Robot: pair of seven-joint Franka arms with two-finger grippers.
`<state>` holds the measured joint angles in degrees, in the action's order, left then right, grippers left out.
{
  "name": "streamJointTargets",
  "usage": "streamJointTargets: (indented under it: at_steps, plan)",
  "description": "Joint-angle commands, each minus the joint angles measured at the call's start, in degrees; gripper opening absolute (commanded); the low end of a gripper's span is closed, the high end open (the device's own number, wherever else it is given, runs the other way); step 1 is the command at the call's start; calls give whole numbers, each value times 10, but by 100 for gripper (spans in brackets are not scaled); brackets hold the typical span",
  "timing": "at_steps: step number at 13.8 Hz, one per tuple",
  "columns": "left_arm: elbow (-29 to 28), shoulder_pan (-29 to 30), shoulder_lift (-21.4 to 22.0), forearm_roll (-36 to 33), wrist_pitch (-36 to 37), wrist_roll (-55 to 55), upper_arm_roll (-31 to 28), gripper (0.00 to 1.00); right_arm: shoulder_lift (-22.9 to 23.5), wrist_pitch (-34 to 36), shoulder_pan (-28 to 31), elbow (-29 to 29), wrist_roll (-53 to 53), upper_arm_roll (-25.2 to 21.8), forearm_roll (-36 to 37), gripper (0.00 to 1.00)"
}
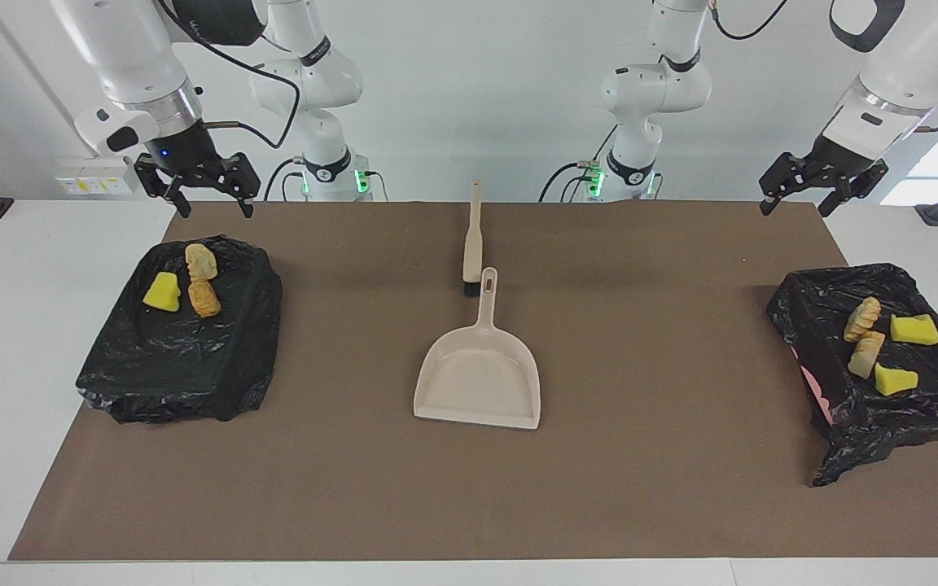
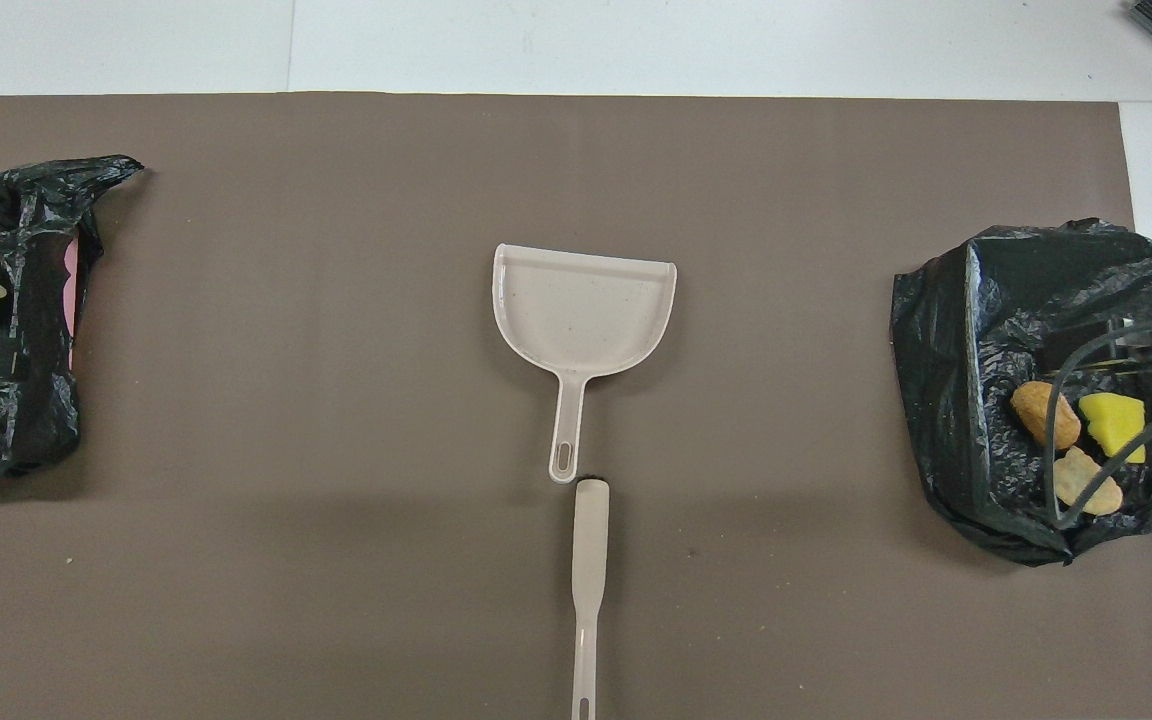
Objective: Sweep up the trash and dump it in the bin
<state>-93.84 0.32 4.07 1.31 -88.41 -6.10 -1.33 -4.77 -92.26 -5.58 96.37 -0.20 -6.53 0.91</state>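
The trash lies in two black-bagged bins. The bin [image 1: 176, 366] at the right arm's end holds a yellow wedge [image 1: 162, 293] and two tan lumps [image 1: 204, 299]. The bin [image 1: 868, 423] at the left arm's end holds two yellow wedges [image 1: 915, 330] and two tan lumps [image 1: 862, 319]. The beige dustpan [image 1: 477, 378] lies empty mid-table. The brush [image 1: 473, 240] lies just nearer to the robots than the dustpan, in line with its handle. My right gripper [image 1: 215, 208] is open and empty, up over its bin's edge. My left gripper [image 1: 795, 207] is open and empty, up near its bin.
A brown mat [image 1: 640, 488] covers most of the white table. In the overhead view the dustpan [image 2: 584, 310] and brush [image 2: 588, 560] lie in the mat's middle, with the bins [image 2: 946, 330] at either end. Cables hang over the right arm's bin.
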Motion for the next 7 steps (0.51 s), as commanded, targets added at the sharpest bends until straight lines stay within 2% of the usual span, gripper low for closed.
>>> streamJointTargets:
  at_steps: [1,7]
  plan:
    - [1,-7,4,-15,12,8,2,100,6,-6,8,-10,-13,1,3,100]
    - [9,-8,4,-26,18,-4,6,100,6,-6,8,-9,-12,1,4,100]
